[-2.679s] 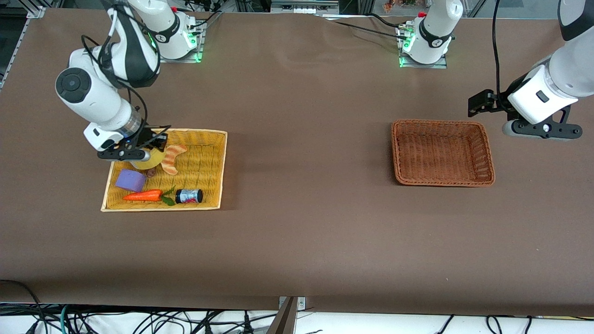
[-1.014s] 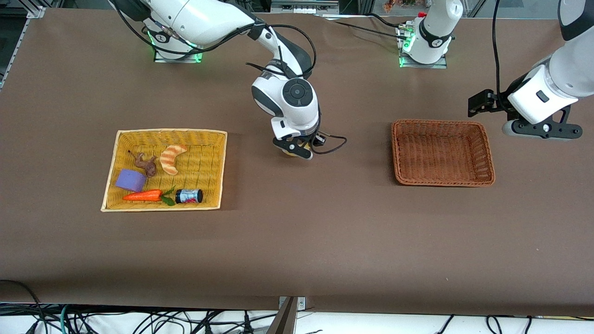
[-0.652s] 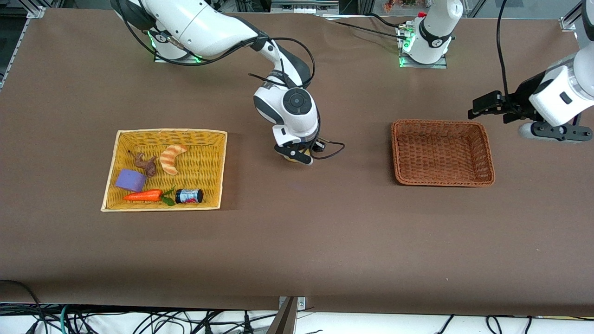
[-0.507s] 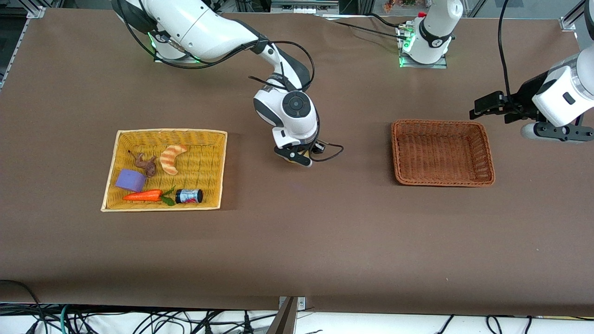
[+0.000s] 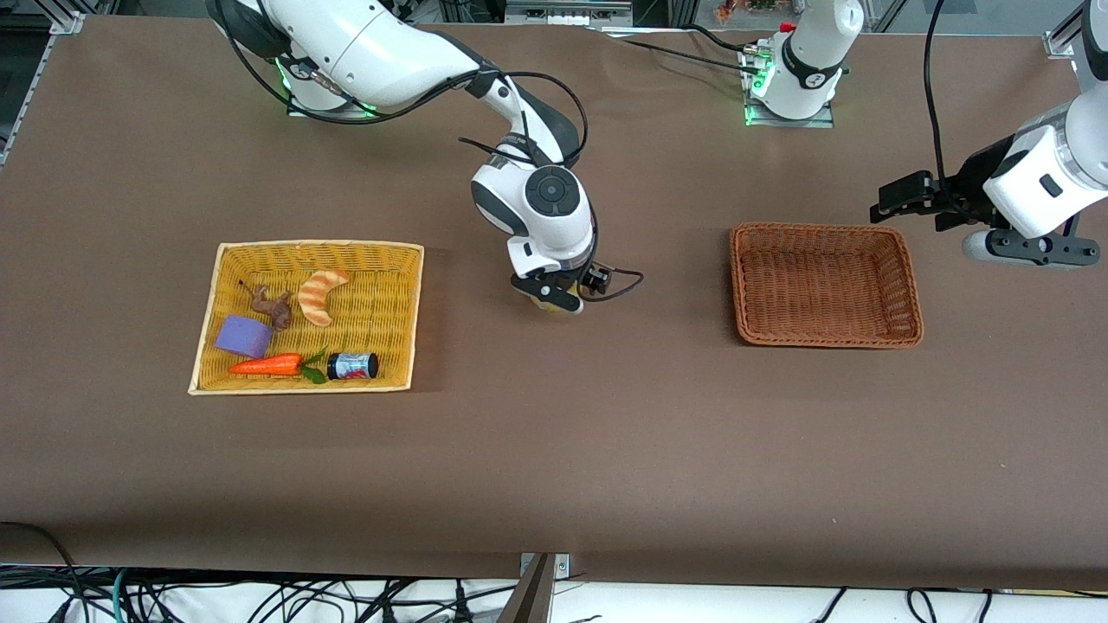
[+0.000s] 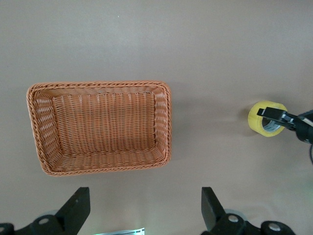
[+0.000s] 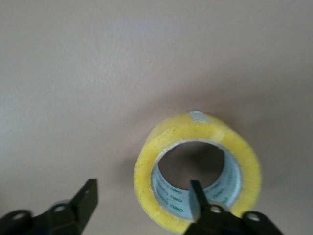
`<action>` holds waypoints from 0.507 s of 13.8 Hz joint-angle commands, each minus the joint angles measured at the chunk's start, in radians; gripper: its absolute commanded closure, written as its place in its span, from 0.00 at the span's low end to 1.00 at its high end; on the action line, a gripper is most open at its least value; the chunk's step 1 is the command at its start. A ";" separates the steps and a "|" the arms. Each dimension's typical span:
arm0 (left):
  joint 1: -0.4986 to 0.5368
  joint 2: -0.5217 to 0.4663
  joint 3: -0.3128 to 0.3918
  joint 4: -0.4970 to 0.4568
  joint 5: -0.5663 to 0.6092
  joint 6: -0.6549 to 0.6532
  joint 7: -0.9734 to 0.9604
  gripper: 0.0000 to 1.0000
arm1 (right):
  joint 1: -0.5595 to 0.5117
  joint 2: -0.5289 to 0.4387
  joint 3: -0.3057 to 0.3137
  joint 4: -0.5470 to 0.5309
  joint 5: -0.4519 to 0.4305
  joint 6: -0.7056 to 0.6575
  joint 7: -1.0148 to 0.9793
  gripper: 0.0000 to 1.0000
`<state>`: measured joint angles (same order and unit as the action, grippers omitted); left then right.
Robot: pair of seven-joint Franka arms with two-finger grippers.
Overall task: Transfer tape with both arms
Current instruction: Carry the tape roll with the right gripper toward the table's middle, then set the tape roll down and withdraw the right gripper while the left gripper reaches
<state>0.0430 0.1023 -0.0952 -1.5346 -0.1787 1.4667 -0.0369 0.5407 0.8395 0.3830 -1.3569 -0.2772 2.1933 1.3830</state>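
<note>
Resting upright on its flat side on the bare brown table (image 5: 554,450) between the two baskets, the tape (image 7: 198,169) looks light and stiff, its glossy yellowish wall slippery (the grey-white core ring seems the surer hold). The right gripper (image 7: 142,203) stands spread wide, gripping nothing, one finger inside the core. The left gripper (image 6: 145,211) waits open beside the empty woven basket (image 6: 98,128).

I see two baskets on the brown tabletop (image 5: 554,450), well apart. The yellow basket (image 5: 407,311), toward the right arm's end, holds a croissant (image 5: 318,294), a brown lump (image 5: 275,305), a purple block (image 5: 244,337), a carrot (image 5: 268,365) and a small dark jar (image 5: 353,366) — the last two nearest the front camera. The brown basket (image 5: 825,285) sits toward the left arm's end.
</note>
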 commanded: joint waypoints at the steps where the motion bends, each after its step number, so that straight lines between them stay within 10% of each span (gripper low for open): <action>1: 0.008 0.016 0.000 0.019 -0.012 -0.014 -0.001 0.00 | -0.054 -0.121 -0.004 -0.011 -0.026 -0.154 -0.149 0.00; 7: -0.008 0.089 -0.008 0.004 -0.007 -0.048 -0.003 0.00 | -0.313 -0.319 -0.019 -0.010 -0.028 -0.493 -0.787 0.00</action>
<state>0.0414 0.1325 -0.0963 -1.5377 -0.1787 1.4483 -0.0369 0.2818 0.5741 0.3578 -1.3377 -0.2937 1.7474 0.7363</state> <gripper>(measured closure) 0.000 0.000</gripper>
